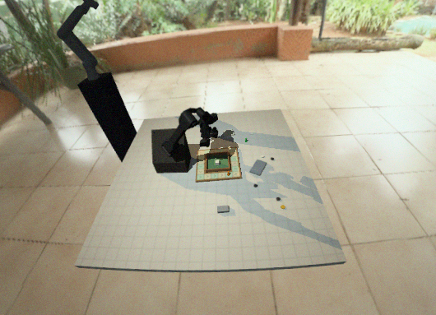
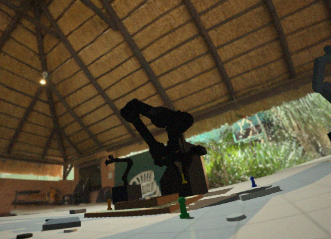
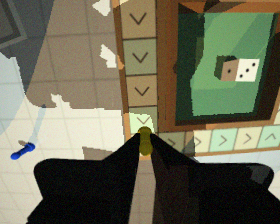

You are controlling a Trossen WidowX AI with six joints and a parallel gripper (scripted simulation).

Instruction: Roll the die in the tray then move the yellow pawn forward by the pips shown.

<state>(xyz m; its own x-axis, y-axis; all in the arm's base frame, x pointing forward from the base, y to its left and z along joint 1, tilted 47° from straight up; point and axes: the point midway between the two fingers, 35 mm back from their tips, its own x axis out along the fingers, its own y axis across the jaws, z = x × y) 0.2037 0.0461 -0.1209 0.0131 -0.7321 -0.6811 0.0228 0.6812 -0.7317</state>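
My gripper (image 1: pixel 205 143) (image 2: pixel 180 169) (image 3: pixel 144 137) is shut on the yellow pawn (image 2: pixel 183 178) (image 3: pixel 145 146). It holds the pawn above the board (image 1: pixel 201 177) (image 3: pixel 139 37), near a corner of the arrow track in the wrist view. The fingers and pawn hide part of that corner. The white die (image 1: pixel 217 162) (image 3: pixel 247 70) lies in the green-floored tray (image 1: pixel 218 171) (image 2: pixel 137 203) (image 3: pixel 166 45). Its bright face, seemingly the top, shows three pips; a shaded side shows one.
An orange pawn (image 1: pixel 229 173) (image 2: pixel 109 204) stands on the track. A green pawn (image 1: pixel 246 140) (image 2: pixel 183 209) and a blue pawn (image 2: pixel 253 181) (image 3: pixel 23 151) stand off the board. Grey blocks (image 1: pixel 258 167) (image 1: pixel 223 209) and small discs (image 1: pixel 278 199) (image 1: pixel 283 207) lie around.
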